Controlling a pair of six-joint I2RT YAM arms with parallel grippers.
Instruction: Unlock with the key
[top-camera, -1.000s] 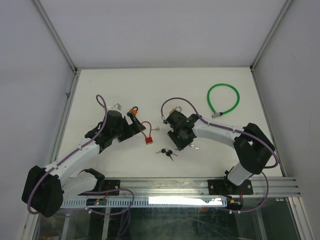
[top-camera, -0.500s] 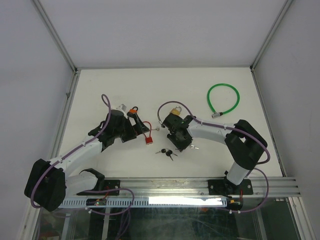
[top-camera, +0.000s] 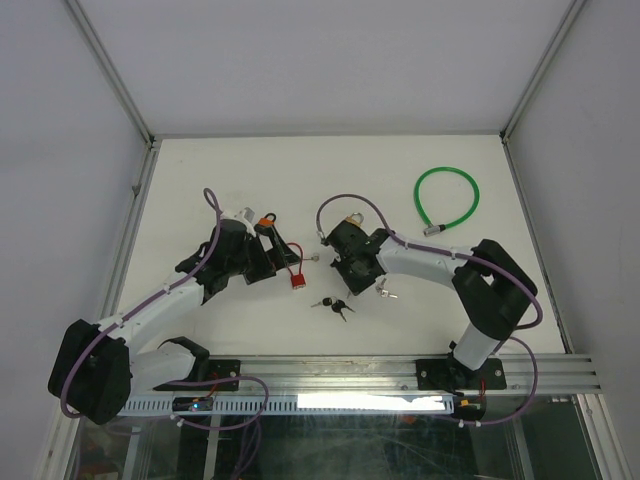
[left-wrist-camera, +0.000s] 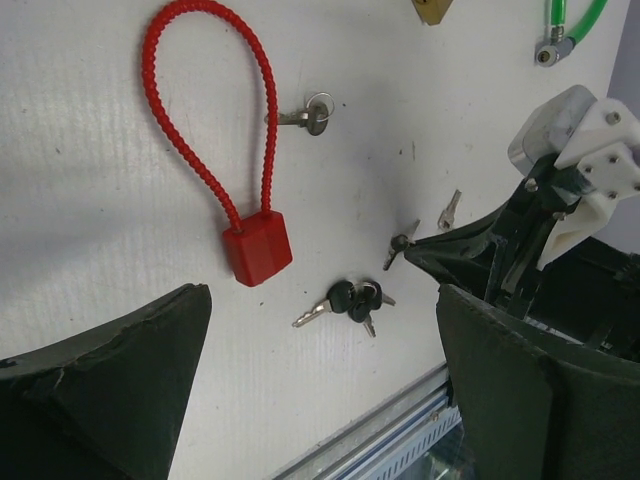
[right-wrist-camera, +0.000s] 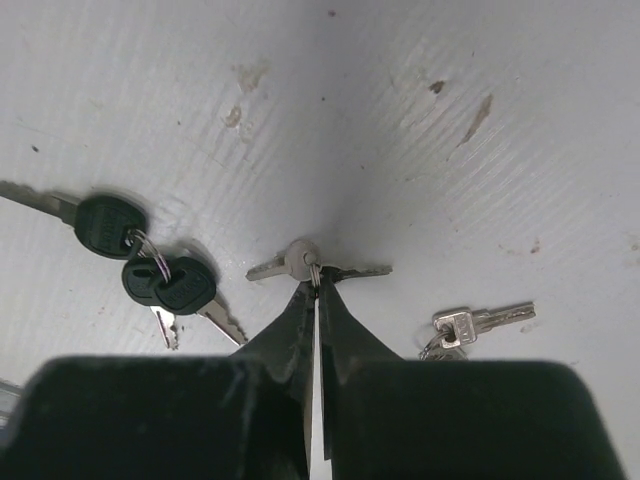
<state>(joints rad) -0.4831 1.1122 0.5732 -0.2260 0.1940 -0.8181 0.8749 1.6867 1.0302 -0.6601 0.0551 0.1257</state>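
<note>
The right claw (right-wrist-camera: 316, 290) has just snapped shut, its tips pinching the ring of a silver key (right-wrist-camera: 293, 259) lying on the table (right-wrist-camera: 470, 90), so the key looks grasped and ready to lift. Black keys (right-wrist-camera: 150, 268) lie just beside it, and the red lock (left-wrist-camera: 257, 246) sits below the wide-open left claw (top-camera: 268, 252). No container is in view.

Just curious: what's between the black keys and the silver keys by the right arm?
The right hand, pinching small silver keys, in the right wrist view.
</note>
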